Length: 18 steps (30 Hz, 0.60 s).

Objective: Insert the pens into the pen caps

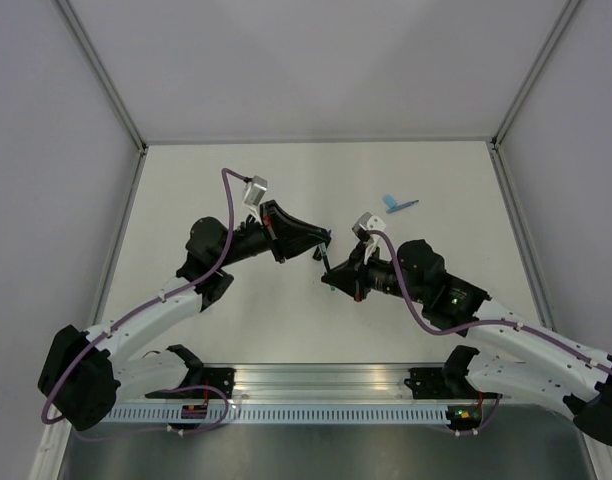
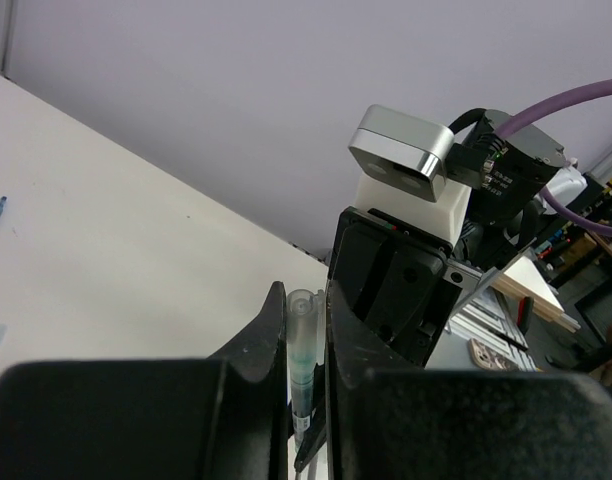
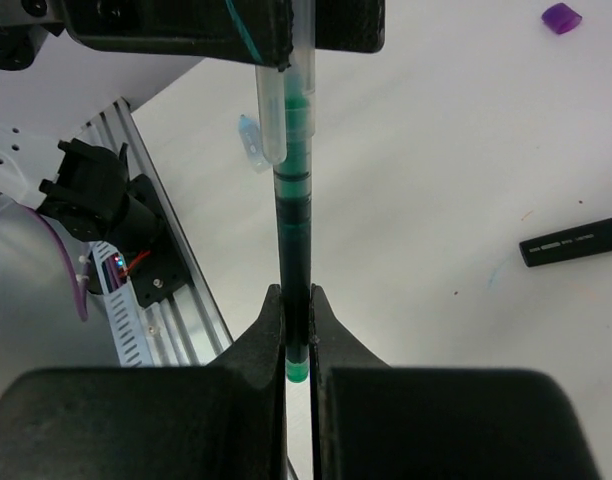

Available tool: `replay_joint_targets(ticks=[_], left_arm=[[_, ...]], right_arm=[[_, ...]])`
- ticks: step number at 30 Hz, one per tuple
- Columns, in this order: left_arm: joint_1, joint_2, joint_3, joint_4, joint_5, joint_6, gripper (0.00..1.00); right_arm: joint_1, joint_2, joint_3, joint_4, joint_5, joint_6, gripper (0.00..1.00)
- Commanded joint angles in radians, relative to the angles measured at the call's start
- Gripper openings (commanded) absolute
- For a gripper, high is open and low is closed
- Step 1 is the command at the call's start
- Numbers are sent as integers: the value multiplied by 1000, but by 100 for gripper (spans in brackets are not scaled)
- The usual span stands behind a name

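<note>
My right hand point(image 3: 297, 320) is clamped on the tail of the thin dark pen point(image 3: 292, 230), fingers pressed against its sides, with the green end showing just below them. From there the pen runs straight away from me to my left hand point(image 2: 304, 310), which is closed on the clear cap point(image 2: 302, 335). The pen's far end sits inside that cap, and the cap's clip lies along the barrel. From above, the two hands meet nose to nose over the middle of the bench point(image 1: 236, 180), with the pen bridging the short gap between them, off the surface. On the bench to the pen's right lie a black marker point(image 3: 576, 241) and, further off, a purple cap point(image 3: 561, 17), both well apart from my hands. A light-blue highlighter point(image 1: 390, 200) and a thin blue pen point(image 1: 407, 205) lie together beyond my right hand.
</note>
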Motion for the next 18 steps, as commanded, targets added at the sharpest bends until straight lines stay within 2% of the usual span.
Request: replay_joint_targets(ticks=[1,10,15,18], left_arm=[[-28,15,-51,-125,133,-50,2],[-31,26,-61,-122,125,-52,2],[-31,48,-69,-101,127,-64,2],[-28,25,-57,-134,90,-67,5]], right_arm=[[-15,-8,175,205,146,-68,0],[-32,69,323,163,154,-108,0],[-38,93,325,166,131,-102,0],[-38,99,279,157,64,-93,0]])
